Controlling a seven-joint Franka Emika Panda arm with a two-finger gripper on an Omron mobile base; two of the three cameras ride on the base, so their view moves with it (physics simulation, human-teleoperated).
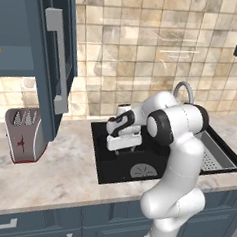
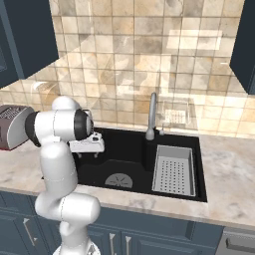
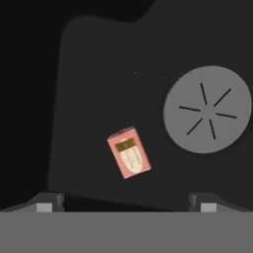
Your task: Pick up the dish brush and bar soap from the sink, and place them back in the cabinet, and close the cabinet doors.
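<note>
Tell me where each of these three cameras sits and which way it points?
Left base view: behind the arm's left, looking down at the sink; the white arm fills its right.
Right base view: behind the arm's right, same sink, arm at left.
Hand view: looks down past the open gripper at the bar soap.
Shared: the drain.

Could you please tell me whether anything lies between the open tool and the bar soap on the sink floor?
Nothing visible does. In the hand view the small reddish-pink rectangular bar soap lies alone on the black sink floor, above the open tool; the round grey drain sits off to one side.
</note>
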